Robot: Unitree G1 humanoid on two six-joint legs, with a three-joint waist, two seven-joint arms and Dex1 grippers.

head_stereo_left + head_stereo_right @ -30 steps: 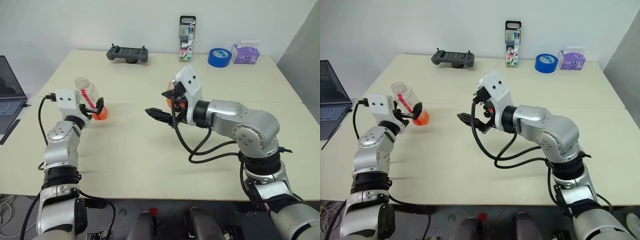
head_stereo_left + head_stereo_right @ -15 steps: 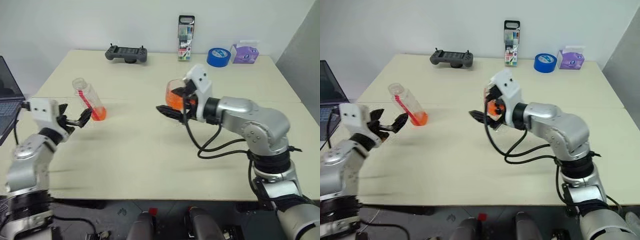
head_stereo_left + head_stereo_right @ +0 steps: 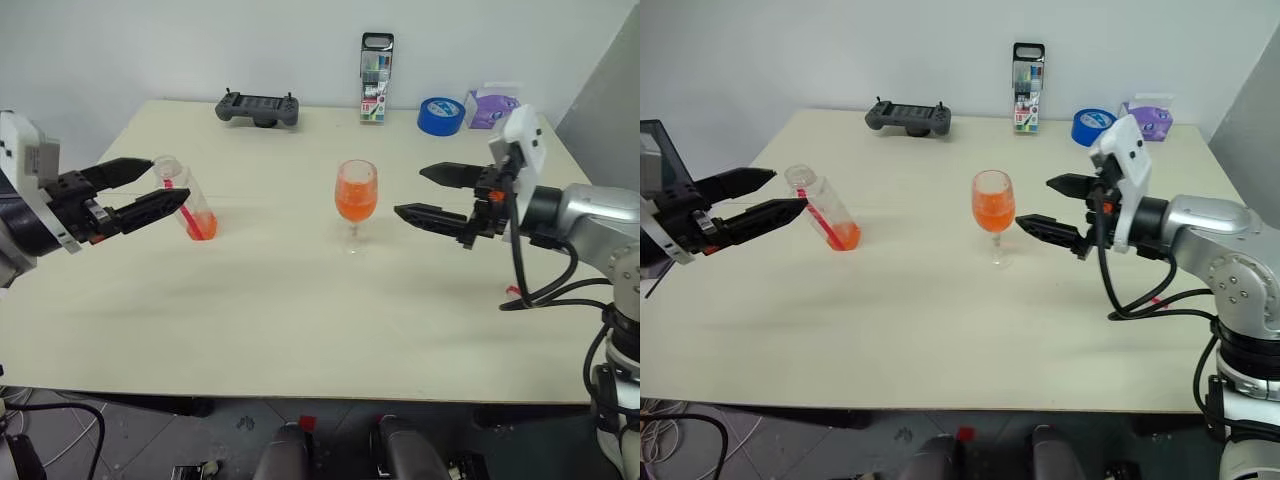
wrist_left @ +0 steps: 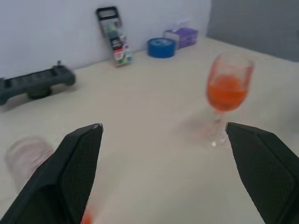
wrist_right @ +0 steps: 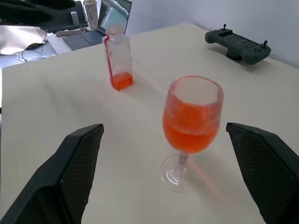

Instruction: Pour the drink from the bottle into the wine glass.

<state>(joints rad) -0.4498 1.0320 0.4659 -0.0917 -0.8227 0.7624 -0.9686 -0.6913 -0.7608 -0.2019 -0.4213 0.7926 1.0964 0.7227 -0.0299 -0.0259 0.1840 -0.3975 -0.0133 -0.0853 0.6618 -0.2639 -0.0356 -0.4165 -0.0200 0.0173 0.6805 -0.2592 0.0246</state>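
Wine glass (image 3: 356,198) stands mid-table, bowl part full of orange drink (image 3: 355,203). Right gripper (image 3: 432,193) spread, empty, just right of it. Bottle (image 3: 184,197), uncapped, stands beside the spread, empty left gripper (image 3: 145,190).

My wine glass (image 3: 993,213) stands upright near the middle of the tabletop (image 3: 940,320). It is clear, with a round bowl, a thin stem and a round foot. The bowl is about half full of bright orange drink (image 3: 994,212). My bottle (image 3: 826,212) stands well apart from the glass, on my left side. It is small and clear, with a red strip down its side. It has no cap on. Just a little orange is left at its bottom.
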